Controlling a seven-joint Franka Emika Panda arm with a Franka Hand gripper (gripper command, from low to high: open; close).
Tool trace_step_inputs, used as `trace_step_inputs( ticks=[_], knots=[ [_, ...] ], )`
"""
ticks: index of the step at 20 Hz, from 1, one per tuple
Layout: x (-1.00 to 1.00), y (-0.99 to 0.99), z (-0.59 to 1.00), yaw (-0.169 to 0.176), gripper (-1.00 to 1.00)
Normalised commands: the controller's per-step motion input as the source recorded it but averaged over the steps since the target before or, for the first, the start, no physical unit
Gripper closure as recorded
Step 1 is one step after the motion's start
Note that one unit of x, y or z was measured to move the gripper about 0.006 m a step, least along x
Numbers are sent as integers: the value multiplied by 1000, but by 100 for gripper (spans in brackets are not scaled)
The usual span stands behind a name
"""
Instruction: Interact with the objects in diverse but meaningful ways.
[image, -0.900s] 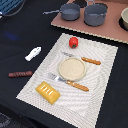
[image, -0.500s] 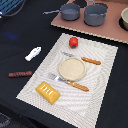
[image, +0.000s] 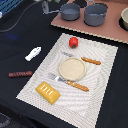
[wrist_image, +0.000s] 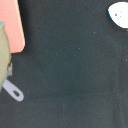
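On the striped mat (image: 102, 75) the tomato (image: 73, 42) and bread loaf (image: 48, 91) lie unmoved since earlier frames — no object engaged; gripper jaws open — task not begun

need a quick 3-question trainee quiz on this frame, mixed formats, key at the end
1. True or false: the red tomato lies on the placemat.
2. Which toy lies off the placemat, on the dark cloth? A) yellow bread loaf B) sausage stick C) red tomato
3. Fill in: the round plate sits between the orange-handled knife and the orange-handled ____.

Key: 1 true; 2 B; 3 fork
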Motion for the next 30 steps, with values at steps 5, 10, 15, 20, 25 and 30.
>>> trace_step_inputs(
  ticks=[5, 10, 15, 20, 25, 30],
  knots=[
    [99, -409, -188, 33, -100],
    [-17, -539, -263, 125, -100],
    [-173, -506, -230, 169, -100],
    [-249, -473, -165, 122, -100],
    [-378, -366, -266, 108, -100],
    [-419, -80, -308, 108, -100]
  ],
)
